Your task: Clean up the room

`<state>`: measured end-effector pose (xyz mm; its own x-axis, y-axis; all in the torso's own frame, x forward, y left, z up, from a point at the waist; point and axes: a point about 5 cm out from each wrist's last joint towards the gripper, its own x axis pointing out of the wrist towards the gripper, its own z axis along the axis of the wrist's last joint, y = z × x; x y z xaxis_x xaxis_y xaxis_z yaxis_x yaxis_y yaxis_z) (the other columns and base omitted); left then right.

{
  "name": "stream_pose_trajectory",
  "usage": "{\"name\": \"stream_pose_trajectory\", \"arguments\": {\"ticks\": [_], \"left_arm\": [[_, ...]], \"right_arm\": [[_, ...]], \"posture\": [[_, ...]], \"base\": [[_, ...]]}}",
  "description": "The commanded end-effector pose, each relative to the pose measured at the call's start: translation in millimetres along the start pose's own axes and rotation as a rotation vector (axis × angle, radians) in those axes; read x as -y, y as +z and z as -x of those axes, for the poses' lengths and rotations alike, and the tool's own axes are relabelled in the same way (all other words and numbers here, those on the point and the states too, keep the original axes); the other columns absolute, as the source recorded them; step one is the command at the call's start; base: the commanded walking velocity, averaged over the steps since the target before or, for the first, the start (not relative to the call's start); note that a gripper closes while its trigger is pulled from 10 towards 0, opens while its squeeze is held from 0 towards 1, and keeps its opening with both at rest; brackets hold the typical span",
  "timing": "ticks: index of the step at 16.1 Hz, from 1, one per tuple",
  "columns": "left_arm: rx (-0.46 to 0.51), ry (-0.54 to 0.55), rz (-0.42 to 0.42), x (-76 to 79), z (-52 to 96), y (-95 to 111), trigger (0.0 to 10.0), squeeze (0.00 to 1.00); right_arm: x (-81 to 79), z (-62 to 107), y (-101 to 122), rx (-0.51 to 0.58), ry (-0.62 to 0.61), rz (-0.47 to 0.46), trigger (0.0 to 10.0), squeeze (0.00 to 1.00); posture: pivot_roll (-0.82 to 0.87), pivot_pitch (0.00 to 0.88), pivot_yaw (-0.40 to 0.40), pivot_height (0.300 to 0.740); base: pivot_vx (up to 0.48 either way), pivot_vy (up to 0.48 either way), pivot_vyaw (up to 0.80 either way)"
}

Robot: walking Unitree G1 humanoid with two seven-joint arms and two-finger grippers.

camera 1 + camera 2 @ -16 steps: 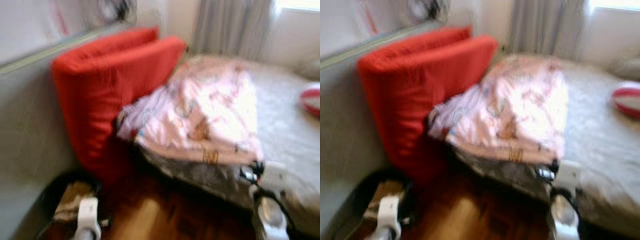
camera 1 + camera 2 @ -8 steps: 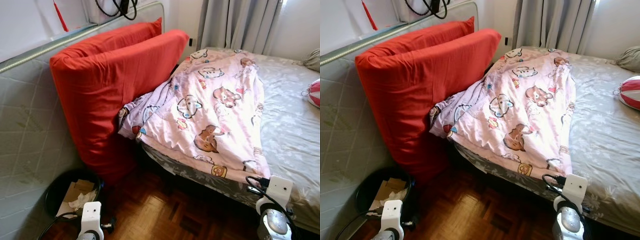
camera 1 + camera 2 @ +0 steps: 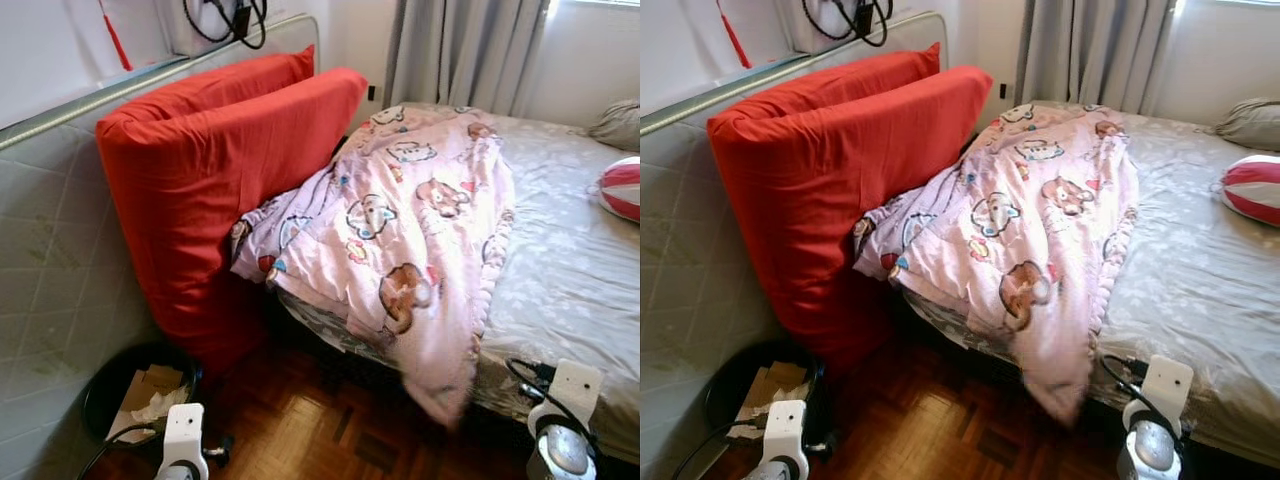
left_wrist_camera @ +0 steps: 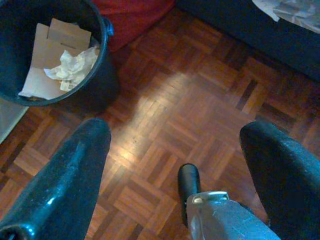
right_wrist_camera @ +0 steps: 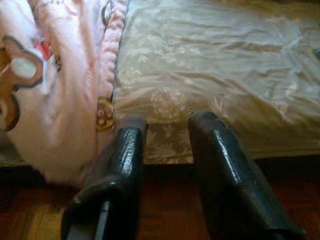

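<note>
Parquet flooring is running beneath a bed (image 3: pixel 580 270) where a pink cartoon-print blanket (image 3: pixel 420 230) is lying rumpled, its near corner spilling over the edge toward the floor. Tidying looks barely begun, since the blanket is not yet straightened. Near left, the left gripper (image 4: pixel 175 165) is hanging with fingers spread wide above the floor beside a bin (image 4: pixel 102 75) of paper. The right gripper (image 5: pixel 165 165), fingers parted and empty, is sitting just beside the blanket's dangling corner.
</note>
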<state>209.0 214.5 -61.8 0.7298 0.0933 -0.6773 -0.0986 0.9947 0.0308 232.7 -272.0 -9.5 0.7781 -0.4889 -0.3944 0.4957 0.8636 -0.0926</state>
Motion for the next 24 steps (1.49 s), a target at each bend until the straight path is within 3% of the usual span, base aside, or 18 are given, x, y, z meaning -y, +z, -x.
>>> {"name": "stream_pose_trajectory", "arguments": {"ticks": [1, 2, 6, 8, 10, 12, 24], "left_arm": [[0.003, -0.006, -0.009, 0.6, -0.7, 2.2, 10.0, 0.0], [0.002, -0.007, -0.009, 0.8, -0.8, 2.2, 10.0, 0.0], [-0.005, -0.017, -0.008, 2.9, -1.4, 2.7, 10.0, 0.0], [-0.012, -0.022, -0.007, 3.6, -1.4, 1.8, 10.0, 0.0], [-0.016, -0.022, -0.006, 3.9, -1.2, 0.8, 10.0, 0.0], [-0.023, -0.023, -0.009, 3.7, -1.1, -0.1, 10.0, 0.0], [-0.058, -0.026, 0.0, 9.4, 0.4, -8.5, 10.0, 0.0]], "right_arm": [[-5.9, 0.4, -6.2, -0.04, 0.043, -0.02, 10.0, 0.0], [-7.8, 1.4, -11.2, -0.066, 0.063, -0.018, 10.0, 0.0], [-23.7, 27.0, -69.9, -0.352, 0.26, 0.069, 10.0, 0.0], [-23.2, 50.0, -103.6, -0.518, 0.308, 0.208, 10.0, 0.0], [-25.5, 55.6, -109.2, -0.516, 0.334, 0.258, 10.0, 0.0], [-27.8, 56.2, -110.0, -0.526, 0.307, 0.227, 10.0, 0.0], [-30.8, 59.5, -113.4, -0.544, 0.346, 0.277, 10.0, 0.0]], "posture": [[0.0, 0.0, 0.012, 0.74], [0.0, 0.0, 0.011, 0.74], [0.0, 0.0, 0.013, 0.74], [0.0, 0.0, 0.013, 0.74], [0.01, 0.0, 0.012, 0.74], [0.0, 0.0, 0.017, 0.74], [0.0, 0.0, -0.006, 0.74]], "base": [[0.0, 0.0, 0.0], [0.0, 0.0, 0.0], [0.0, 0.0, 0.0], [0.0, 0.0, 0.0], [0.0, 0.0, 0.4], [0.0, 0.0, 0.8], [0.0, 0.0, 0.8]]}}
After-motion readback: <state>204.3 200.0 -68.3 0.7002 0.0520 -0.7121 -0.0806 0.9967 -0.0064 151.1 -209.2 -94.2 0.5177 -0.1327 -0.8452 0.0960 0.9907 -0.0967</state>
